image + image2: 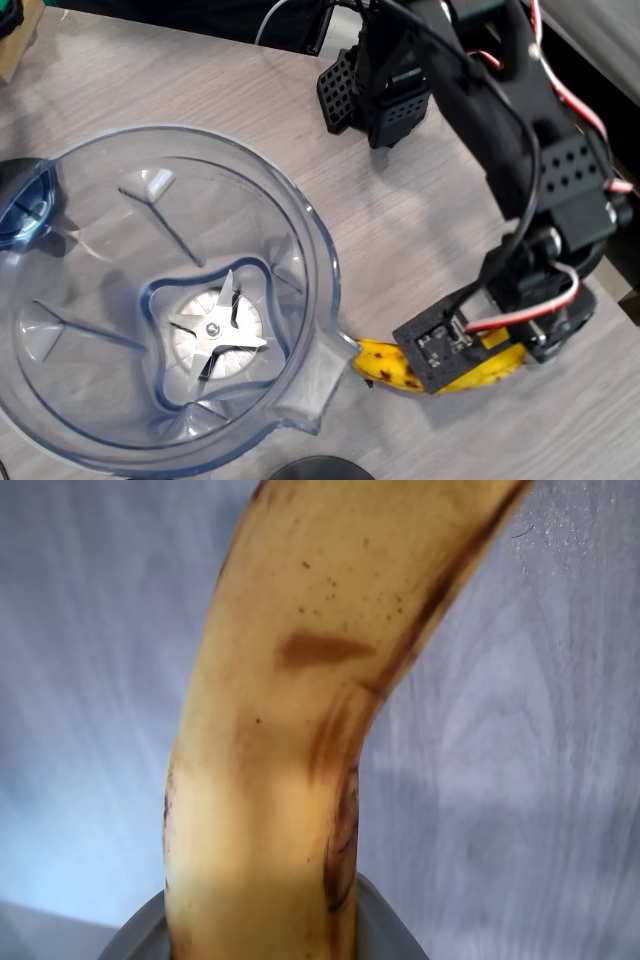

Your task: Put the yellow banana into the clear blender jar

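I see my gripper gripping the yellow banana beside the clear blender jar; its jaws are closed on it.

the yellow banana takes up the middle of the wrist view, curving from the top edge down to the bottom, brown streaks and specks all over. grey wood-grain tabletop behind it. a grey curved bit sits at the bottom edge.

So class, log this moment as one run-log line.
end effector: at banana, gripping it | banana: on table, beside jar spout | jar: holds blade only
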Robot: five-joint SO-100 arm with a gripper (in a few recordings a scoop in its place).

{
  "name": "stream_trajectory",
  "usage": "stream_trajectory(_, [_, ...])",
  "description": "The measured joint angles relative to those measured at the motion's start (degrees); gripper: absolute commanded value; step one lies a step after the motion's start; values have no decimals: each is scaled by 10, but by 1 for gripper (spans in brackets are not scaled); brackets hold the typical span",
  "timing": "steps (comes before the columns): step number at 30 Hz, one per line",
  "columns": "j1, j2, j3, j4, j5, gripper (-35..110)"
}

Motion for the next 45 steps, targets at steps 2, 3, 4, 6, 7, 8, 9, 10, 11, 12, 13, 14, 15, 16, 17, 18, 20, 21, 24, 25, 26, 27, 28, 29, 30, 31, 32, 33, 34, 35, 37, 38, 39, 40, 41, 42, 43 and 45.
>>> stream_trajectory(2, [0,26,0,4,0,12])
stream_trajectory(3, [1,41,0,6,0,12])
stream_trajectory(4, [1,56,0,6,0,12])
stream_trajectory(6, [-1,80,0,6,0,12])
stream_trajectory(7, [-3,94,0,6,0,12])
stream_trajectory(8, [-4,109,1,6,0,12])
stream_trajectory(9, [-4,126,1,9,1,12])
stream_trajectory(10, [-4,143,1,9,1,12])
stream_trajectory(11, [-4,161,1,11,1,12])
stream_trajectory(12, [-6,177,1,11,1,12])
stream_trajectory(13, [-8,190,1,11,1,12])
stream_trajectory(14, [-11,204,1,11,1,12])
stream_trajectory(15, [-12,217,1,11,1,12])
stream_trajectory(16, [-14,227,1,11,1,12])
stream_trajectory(17, [-14,241,1,11,0,12])
stream_trajectory(18, [-13,258,2,11,-2,12])
stream_trajectory(20, [-13,294,2,11,-2,12])
stream_trajectory(21, [-13,314,2,11,-2,12])
stream_trajectory(24, [-12,371,1,11,-2,12])
stream_trajectory(25, [-9,388,1,8,-2,12])
stream_trajectory(26, [-6,407,1,4,-2,12])
stream_trajectory(27, [-3,427,1,-1,-2,12])
stream_trajectory(28, [2,446,1,-5,-2,12])
stream_trajectory(29, [5,467,1,-10,-2,12])
stream_trajectory(30, [10,485,1,-12,-2,12])
stream_trajectory(31, [15,502,1,-14,-2,12])
stream_trajectory(32, [19,517,1,-16,-4,12])
stream_trajectory(33, [24,526,1,-17,-5,12])
stream_trajectory(34, [31,540,1,-20,-10,12])
stream_trajectory(35, [39,553,1,-20,-14,12])
stream_trajectory(37, [49,571,1,-21,-19,12])
stream_trajectory(38, [52,579,1,-21,-20,12])
stream_trajectory(39, [54,590,1,-26,-25,12])
stream_trajectory(40, [57,600,2,-31,-28,12])
stream_trajectory(41, [57,608,2,-36,-31,12])
stream_trajectory(42, [57,617,1,-43,-35,12])
stream_trajectory(43, [58,626,1,-51,-39,12])
stream_trajectory(45, [57,638,1,-67,-45,12])
